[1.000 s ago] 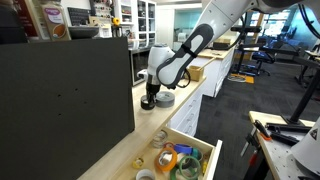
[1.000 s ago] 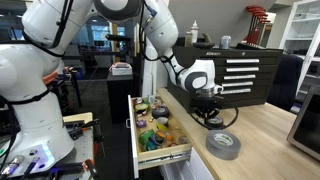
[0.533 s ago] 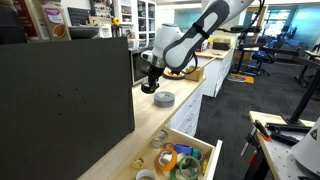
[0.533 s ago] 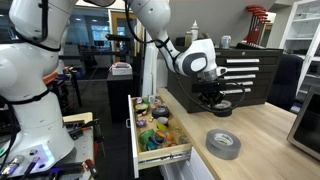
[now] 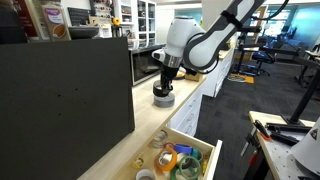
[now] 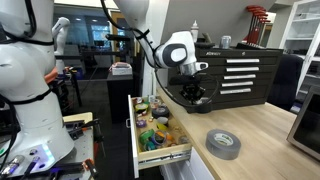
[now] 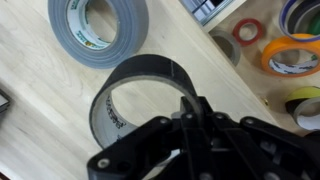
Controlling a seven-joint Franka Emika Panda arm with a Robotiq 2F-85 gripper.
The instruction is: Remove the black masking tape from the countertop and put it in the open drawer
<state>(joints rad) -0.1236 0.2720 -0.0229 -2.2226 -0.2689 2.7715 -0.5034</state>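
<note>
My gripper (image 7: pixel 195 118) is shut on the wall of the black masking tape (image 7: pixel 140 92), a thick black ring held above the beige countertop (image 7: pixel 40 120). In both exterior views the gripper (image 5: pixel 165 82) (image 6: pixel 193 90) hangs over the countertop (image 5: pixel 135 135) (image 6: pixel 265 135) with the black masking tape (image 5: pixel 161 89) (image 6: pixel 194 98) in its fingers. The open drawer (image 5: pixel 208 165) (image 6: pixel 165 155) is pulled out below the counter edge and holds several coloured tape rolls. Its inside shows at the upper right of the wrist view (image 7: pixel 255 62).
A wider grey tape roll (image 7: pixel 97 30) (image 5: pixel 163 99) (image 6: pixel 223 144) lies flat on the countertop near the gripper. A large dark panel (image 5: pixel 65 100) stands on the counter. A black tool chest (image 6: pixel 235 75) stands behind.
The gripper has lifted the black tape off the countertop and carried it sideways away from its earlier spot. The grey roll has not moved.
</note>
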